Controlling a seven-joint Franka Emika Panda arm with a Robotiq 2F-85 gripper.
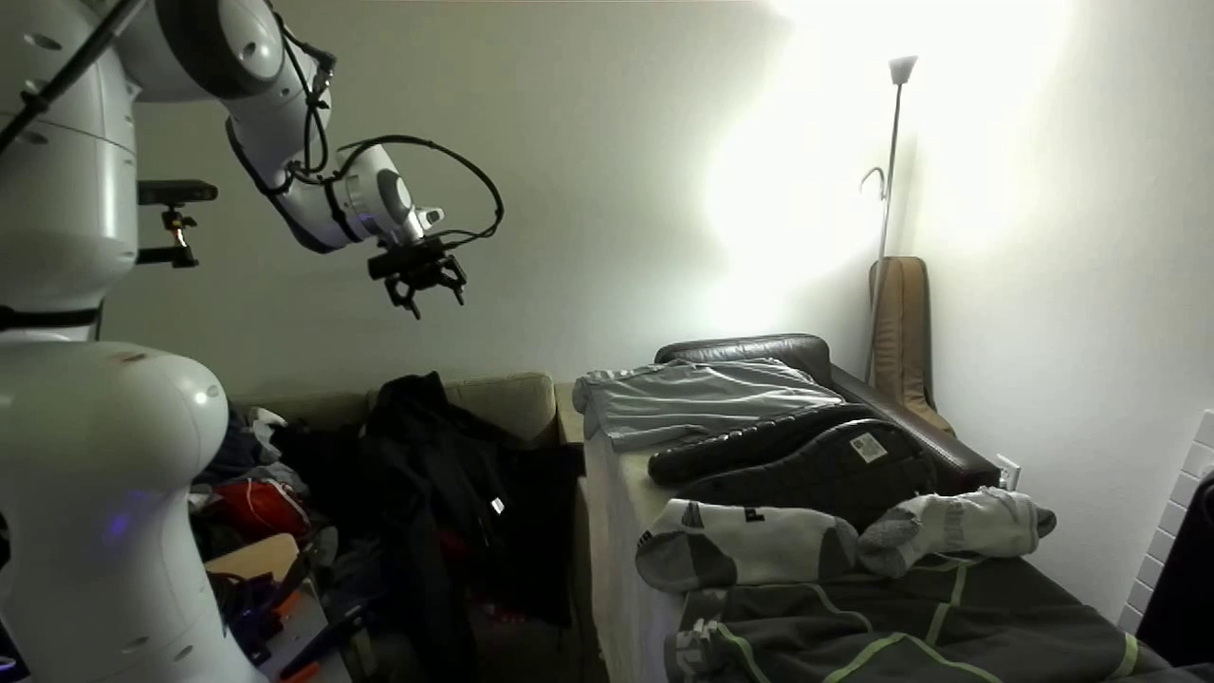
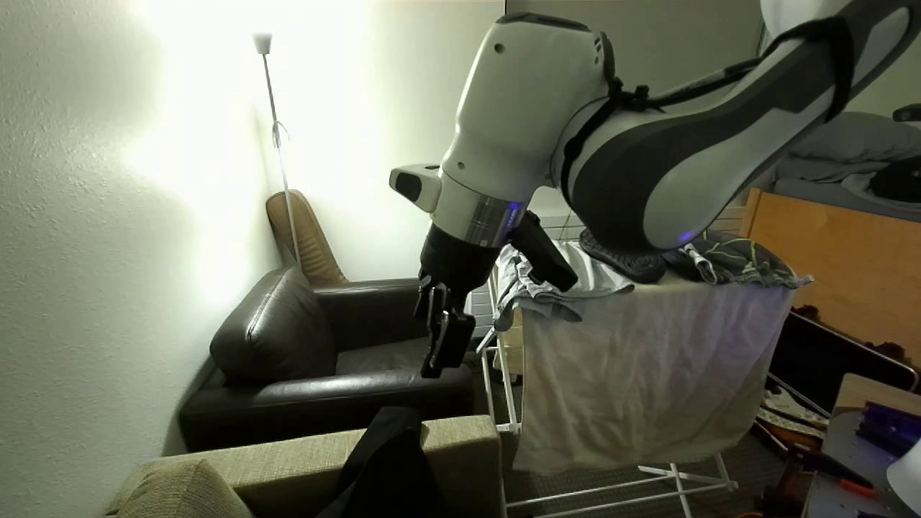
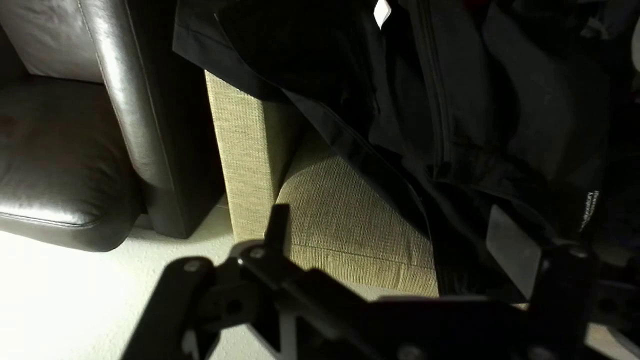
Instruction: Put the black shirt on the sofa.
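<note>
The black shirt (image 1: 427, 484) lies spread and rumpled over the sofa (image 1: 512, 403), reaching up its backrest and hanging down in front. In another exterior view only part of the shirt (image 2: 392, 460) shows, draped over the olive-beige sofa's armrest (image 2: 464, 450). In the wrist view the shirt (image 3: 350, 65) covers much of the sofa (image 3: 345, 210), leaving one back cushion and part of the armrest bare. My gripper (image 1: 439, 305) is high above the sofa, apart from the shirt. Its fingers are wide apart with nothing between them, also in the wrist view (image 3: 387, 210).
A drying rack (image 2: 626, 374) with a pale sheet stands beside the sofa, bearing grey cloth (image 1: 702, 398), slippers (image 1: 825, 470) and socks (image 1: 759, 545). A dark leather armchair (image 2: 360, 388) stands past the armrest. Mixed clothes (image 1: 261, 507) lie near the robot base. A floor lamp (image 1: 892, 171) stands in the corner.
</note>
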